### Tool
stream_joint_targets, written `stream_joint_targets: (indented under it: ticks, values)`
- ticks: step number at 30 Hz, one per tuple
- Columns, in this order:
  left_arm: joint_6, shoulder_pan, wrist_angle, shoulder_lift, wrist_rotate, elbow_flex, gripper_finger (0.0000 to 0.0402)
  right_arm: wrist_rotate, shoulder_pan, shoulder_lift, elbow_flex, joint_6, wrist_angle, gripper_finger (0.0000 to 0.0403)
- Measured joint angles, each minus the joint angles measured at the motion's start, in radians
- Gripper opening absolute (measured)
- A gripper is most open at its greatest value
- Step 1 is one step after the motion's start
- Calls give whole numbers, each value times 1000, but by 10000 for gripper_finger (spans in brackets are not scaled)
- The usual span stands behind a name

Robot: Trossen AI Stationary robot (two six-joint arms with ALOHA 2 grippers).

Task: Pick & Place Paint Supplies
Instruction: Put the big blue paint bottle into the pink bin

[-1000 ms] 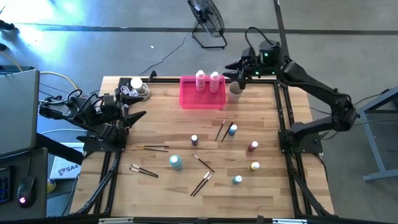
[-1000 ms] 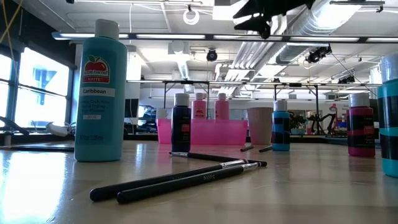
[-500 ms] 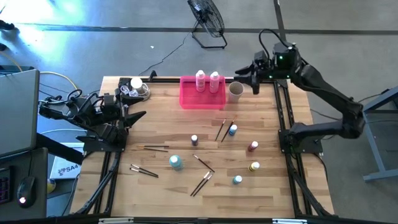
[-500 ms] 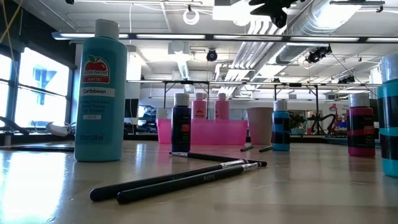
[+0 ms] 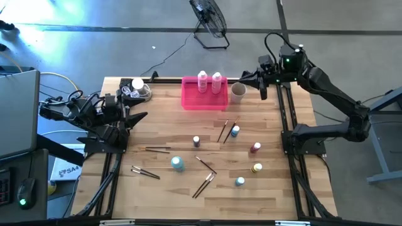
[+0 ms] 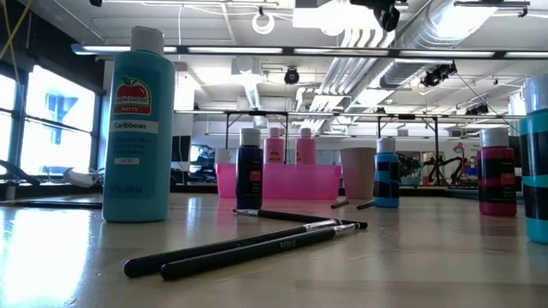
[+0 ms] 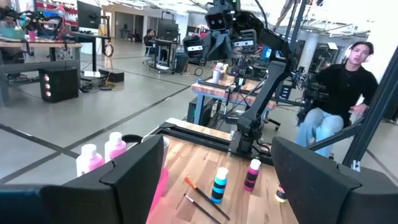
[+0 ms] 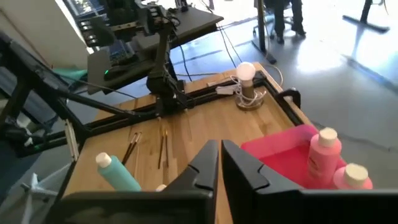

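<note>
Right gripper [image 5: 262,85] raised just beyond the beige cup [image 5: 237,92], fingers pressed together on nothing, tiny blue bottle [image 5: 234,131] well apart; left gripper [image 5: 137,117] fingers spread, waiting.

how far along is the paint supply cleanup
Done: two pink bottles stand in the pink tray. In hand: nothing; the right gripper is shut and empty beside the beige cup, and the left gripper waits open. Left: the teal bottle, five tiny bottles and the brushes.
</note>
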Motion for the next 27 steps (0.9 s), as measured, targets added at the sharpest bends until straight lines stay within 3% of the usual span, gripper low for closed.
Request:
stream_joint_targets:
  ticks: [6,12,20,27]
  values:
    - [0,0,0,0,0,0,294,127,93,-82,-22,-19,0,4]
    - [0,0,-3,0,0,0,294,297,202,-198,-135,10,38,4]
    - [0,0,-3,0,13,0,294,377,286,-342,-373,130,261,4]
    - [0,0,-3,0,109,0,294,444,320,-400,-554,230,443,4]
